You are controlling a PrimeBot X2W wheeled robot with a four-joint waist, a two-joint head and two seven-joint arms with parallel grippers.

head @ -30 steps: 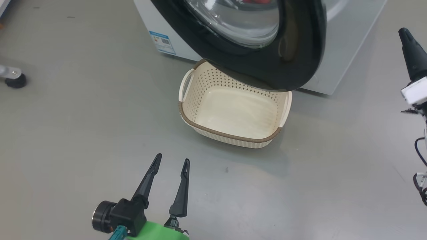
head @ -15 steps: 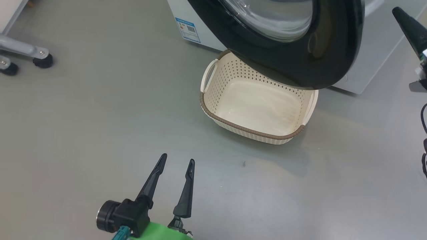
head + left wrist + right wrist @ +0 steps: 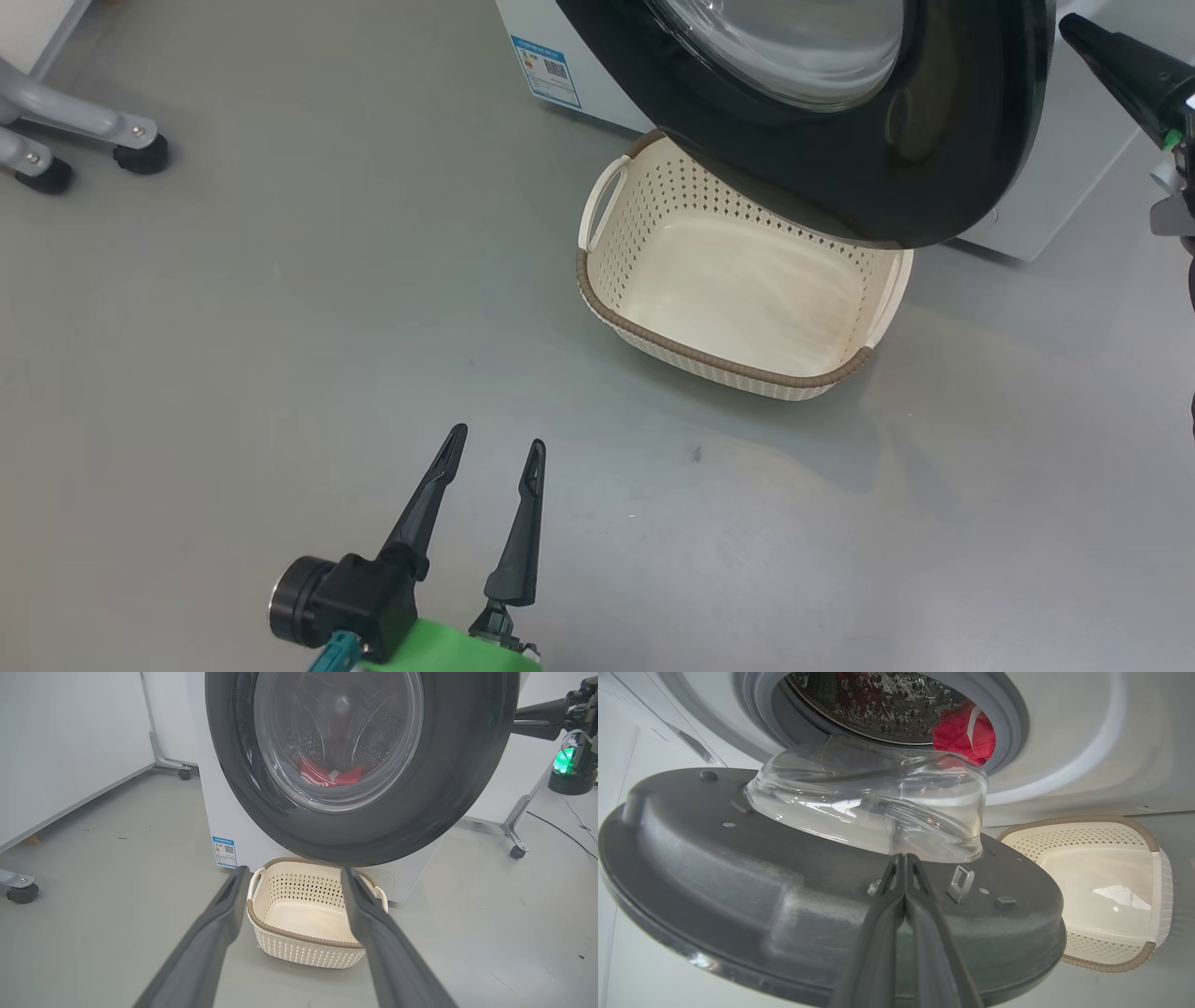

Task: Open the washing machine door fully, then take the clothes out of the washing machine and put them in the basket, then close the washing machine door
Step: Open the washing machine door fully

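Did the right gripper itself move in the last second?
Yes. Against the white boxy washing machine, the right gripper moved left in the head view, toward the round glossy black door.

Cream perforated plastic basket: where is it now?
The basket stands on the grey floor, head view centre-right, before the white washing machine, under its black-rimmed door.

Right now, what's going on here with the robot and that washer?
The robot appears to be opening the washing machine door, which stands partly open. Its right end effector, shut, is tucked behind the door with its tips at the inner face beside the glass bowl. The left end effector hangs open over the floor, holding nothing. In the drum of the washing machine lie red clothes, and the basket on the floor under the door is empty.
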